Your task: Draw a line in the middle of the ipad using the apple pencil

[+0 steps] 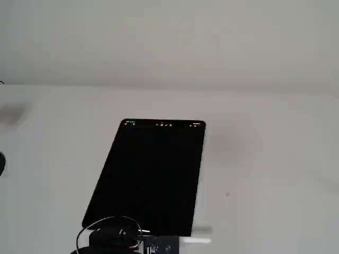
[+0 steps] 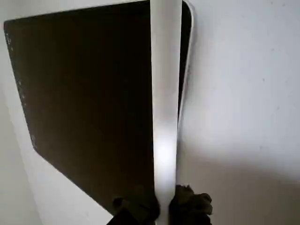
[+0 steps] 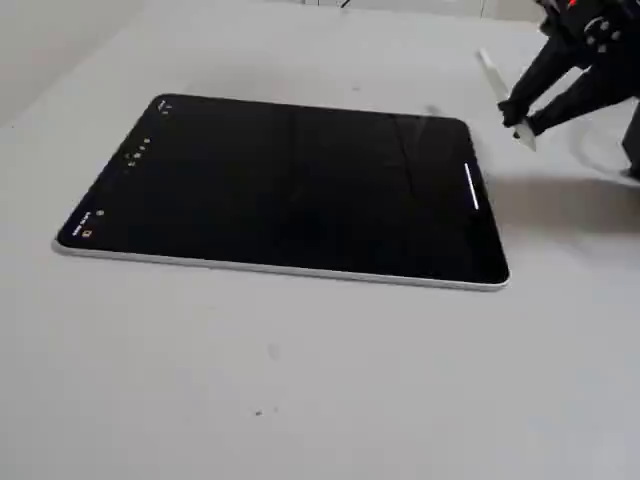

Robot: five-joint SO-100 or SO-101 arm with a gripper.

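Observation:
The iPad [image 3: 280, 185] lies flat on the white table with a black screen; it also shows in a fixed view [image 1: 151, 174] and in the wrist view [image 2: 89, 93]. My gripper [image 3: 518, 115] is shut on the white Apple Pencil [image 3: 497, 80] and holds it tilted, above the table just beyond the iPad's right short edge. The pencil tip is off the screen. In the wrist view the pencil [image 2: 165, 93] runs up between my dark padded fingers [image 2: 192, 204], alongside the iPad's edge. A white streak on the screen [image 3: 472, 187] looks like the pencil's reflection.
The arm's base and cables [image 1: 119, 238] sit at the iPad's near end. The white table [image 3: 300, 380] surrounds the iPad, with a pale wall [image 1: 169, 37] behind it.

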